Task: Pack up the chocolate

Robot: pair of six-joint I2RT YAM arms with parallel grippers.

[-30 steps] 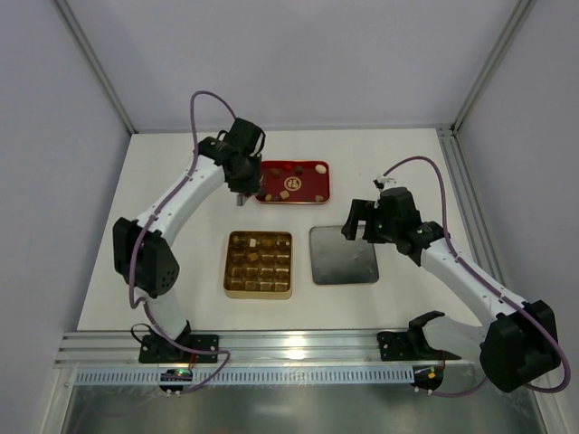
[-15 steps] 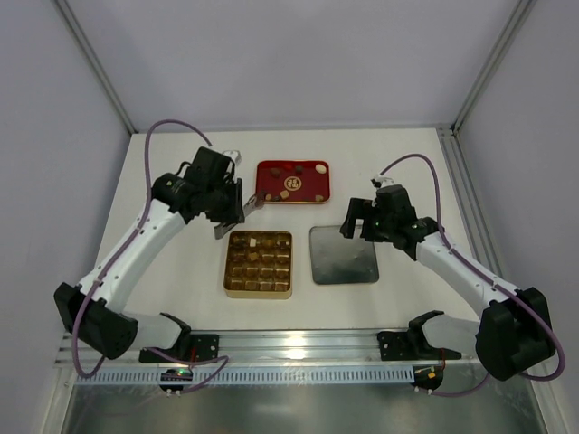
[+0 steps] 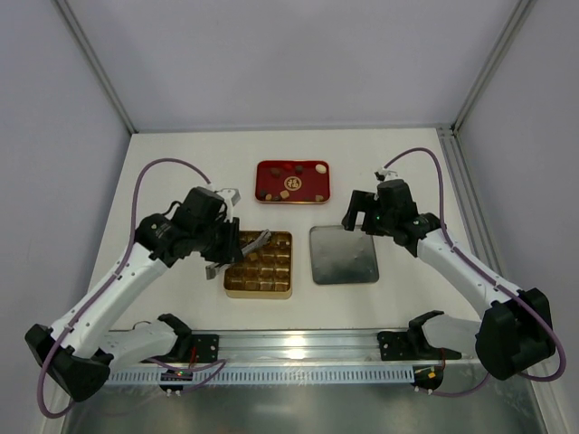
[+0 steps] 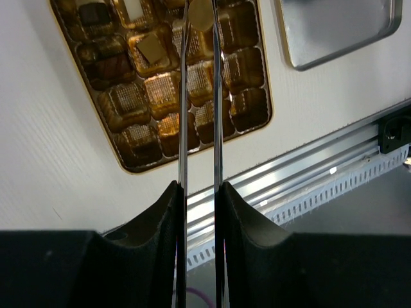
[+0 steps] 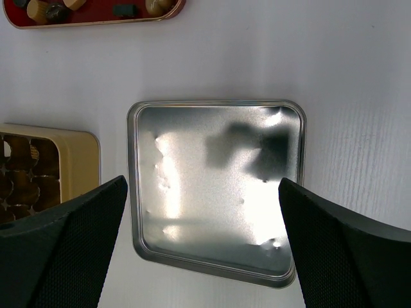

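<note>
**Holding one chocolate over the gold box**

I only see this in my left wrist view. The left gripper [image 4: 200, 11] has its two thin fingers [image 4: 182, 115] pinched on one round, light brown chocolate [image 4: 201, 14], right at the tips. From the top it is too small to see. It hangs over the far side of the gold box [image 4: 131, 102]. Some cups in the box hold a dark piece [image 4: 96, 14], a white piece [image 4: 133, 8] and a light brown square [image 4: 152, 46]. More pieces lie in the red tray [image 3: 309, 183] behind the gold box. The right gripper [image 5: 203, 181] has its fingers wide apart above the silver tin [image 5: 192, 244], just right of the gold box.
</note>
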